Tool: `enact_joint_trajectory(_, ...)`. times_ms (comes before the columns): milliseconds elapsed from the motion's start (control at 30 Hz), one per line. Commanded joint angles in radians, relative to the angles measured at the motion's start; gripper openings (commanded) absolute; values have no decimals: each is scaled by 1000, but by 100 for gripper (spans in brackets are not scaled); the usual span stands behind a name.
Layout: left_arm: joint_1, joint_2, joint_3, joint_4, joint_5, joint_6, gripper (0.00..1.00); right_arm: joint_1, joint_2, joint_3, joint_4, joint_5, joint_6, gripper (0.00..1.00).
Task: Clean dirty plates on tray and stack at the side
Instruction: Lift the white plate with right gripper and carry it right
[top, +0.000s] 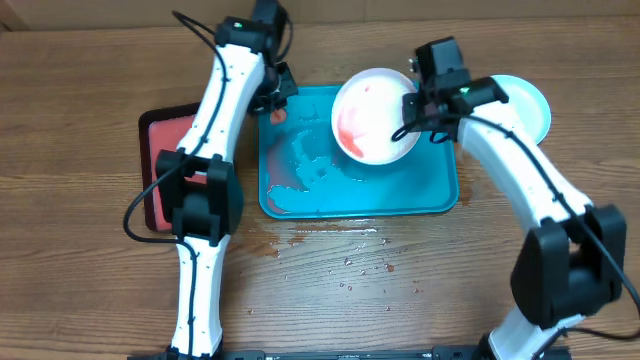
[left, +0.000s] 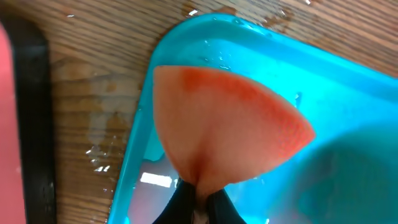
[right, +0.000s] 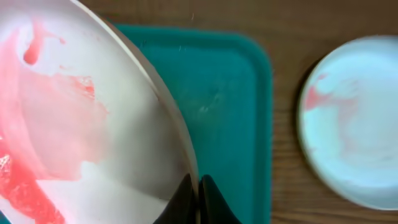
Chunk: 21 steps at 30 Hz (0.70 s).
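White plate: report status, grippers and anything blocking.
Right gripper shut on white plate, at its rim, over the tray. Left gripper shut on pink sponge at tray corner. Plate smeared red; nothing blocking.

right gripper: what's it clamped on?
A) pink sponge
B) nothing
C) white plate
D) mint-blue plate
C: the right gripper is pinched shut on the rim of the red-smeared white plate, tilted over the turquoise tray. The mint-blue plate lies apart on the table, and the pink sponge is in the left gripper.
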Motion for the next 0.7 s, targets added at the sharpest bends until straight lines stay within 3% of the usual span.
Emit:
enact_joint_trajectory(0,0,-39,20,-2,137,115,4,78,-46,8,24,358,-52,4)
enact_joint_trajectory(300,-12,-39,13,-7,106,125,4,249,-47,8,100,792,-278,4)
enact_joint_trajectory(667,-12,-38,13,-7,106,125,4,379,-47,8,277,1017,-564,4)
